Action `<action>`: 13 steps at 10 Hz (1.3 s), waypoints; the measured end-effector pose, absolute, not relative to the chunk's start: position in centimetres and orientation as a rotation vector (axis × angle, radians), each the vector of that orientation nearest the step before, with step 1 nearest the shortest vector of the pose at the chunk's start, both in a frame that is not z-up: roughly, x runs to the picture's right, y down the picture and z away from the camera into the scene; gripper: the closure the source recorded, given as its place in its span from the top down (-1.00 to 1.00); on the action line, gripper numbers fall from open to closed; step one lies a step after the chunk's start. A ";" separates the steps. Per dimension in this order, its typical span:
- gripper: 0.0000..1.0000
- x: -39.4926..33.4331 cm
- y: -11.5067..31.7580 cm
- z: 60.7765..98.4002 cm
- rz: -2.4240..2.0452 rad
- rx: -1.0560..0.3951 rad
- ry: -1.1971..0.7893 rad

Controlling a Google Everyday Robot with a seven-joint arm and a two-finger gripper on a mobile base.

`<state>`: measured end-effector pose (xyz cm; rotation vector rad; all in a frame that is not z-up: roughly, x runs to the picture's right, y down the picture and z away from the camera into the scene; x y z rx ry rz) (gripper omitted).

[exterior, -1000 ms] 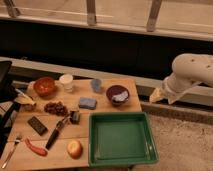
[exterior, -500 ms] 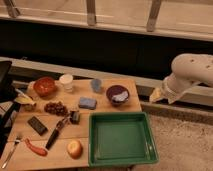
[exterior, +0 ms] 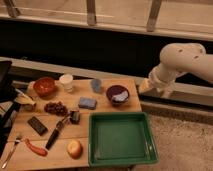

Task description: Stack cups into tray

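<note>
A light wooden table (exterior: 82, 131) carries a large green rectangular plastic tray with a raised rim (exterior: 121, 116) at its near right corner. A bulky white robot arm (exterior: 185, 57) reaches in beyond the table's right edge, with its gripper (exterior: 156, 89) hanging off the far right corner, well apart from both cups; it is partly open. Along the far side, left to right, stand a round red-orange bowl (exterior: 44, 86), a small white paper-like cup (exterior: 66, 81), a smaller light blue cup (exterior: 96, 85) and a dark purple bowl (exterior: 118, 94), both cups on the wood outside the tray, with a small blue rectangular sponge (exterior: 87, 103) just nearer than the blue cup
</note>
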<state>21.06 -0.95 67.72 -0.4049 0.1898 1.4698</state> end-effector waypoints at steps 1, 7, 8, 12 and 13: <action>0.23 19.4 -1.7 68.1 1.442 -0.418 0.166; 0.23 16.2 -2.5 68.6 1.373 -0.437 0.128; 0.23 16.3 -2.5 68.8 1.372 -0.437 0.116; 0.23 12.4 -4.5 71.6 1.304 -0.439 0.062; 0.23 10.6 -5.4 72.6 1.278 -0.439 0.045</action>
